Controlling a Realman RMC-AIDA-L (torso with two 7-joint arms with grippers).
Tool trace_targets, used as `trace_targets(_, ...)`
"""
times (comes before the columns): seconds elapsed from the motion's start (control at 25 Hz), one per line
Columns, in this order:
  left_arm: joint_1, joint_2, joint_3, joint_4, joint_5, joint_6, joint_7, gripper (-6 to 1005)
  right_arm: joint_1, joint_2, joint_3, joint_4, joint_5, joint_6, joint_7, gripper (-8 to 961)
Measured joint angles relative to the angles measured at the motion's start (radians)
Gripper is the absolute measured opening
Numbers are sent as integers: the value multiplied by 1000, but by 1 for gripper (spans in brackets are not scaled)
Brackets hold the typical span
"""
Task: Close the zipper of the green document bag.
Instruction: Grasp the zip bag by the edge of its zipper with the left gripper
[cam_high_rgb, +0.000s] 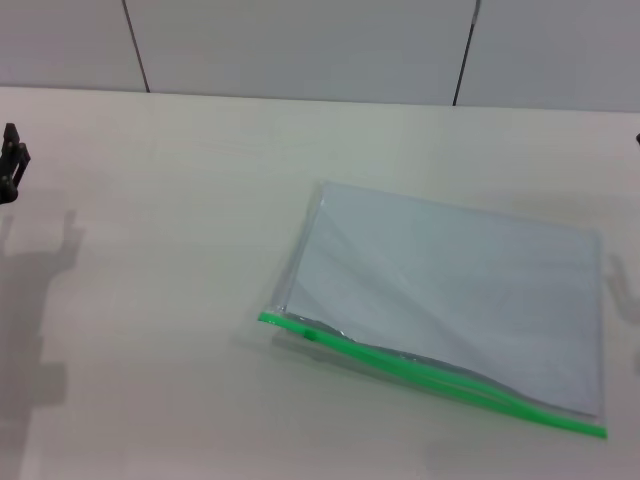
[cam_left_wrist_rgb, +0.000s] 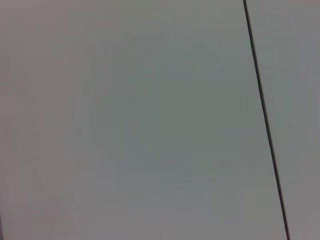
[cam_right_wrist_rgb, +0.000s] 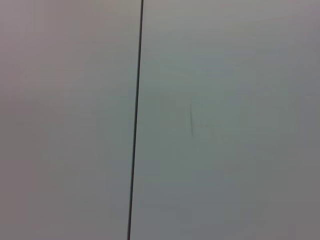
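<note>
Here, the counter (cam_high_rgb: 150, 300) is being seen across almost the whole head view, pale and bare, with grey wall panels being shown along the top of the frame. The green document bag (cam_high_rgb: 450, 290) is lying flat in the lower right of the frame, a large translucent pouch set at a slant. Its long axis is running from the lower centre down toward the lower right corner, and the zipper (cam_high_rgb: 430, 372) is lying along that near edge as a bright green strip. A small dark slider tab (cam_high_rgb: 309, 335) is being seen near the strip's left end, and the mouth beyond it is judged to be gaping slightly, so the closing is not yet begun.

The left end effector (cam_high_rgb: 12, 165) is being glimpsed only at the left edge, upper part of the frame, well apart from the bag; whether it is wide or narrow cannot be told. The right end effector is not being shown. Both wrist views are being filled by wall panels only. The slider is lying to the lower right of the left end effector, and the pull is judged to run along the strip toward the lower right corner.
</note>
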Motion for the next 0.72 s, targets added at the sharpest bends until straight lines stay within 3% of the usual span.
trace_targets(0.48, -2, -1, 1, 1, 10, -1, 3, 833, 7, 0, -1, 0, -1, 2, 0, 752)
trace_targets(0.72, -3, 0, 2, 0, 166, -36, 1, 833, 8, 0, -3, 0, -1, 4, 0, 751)
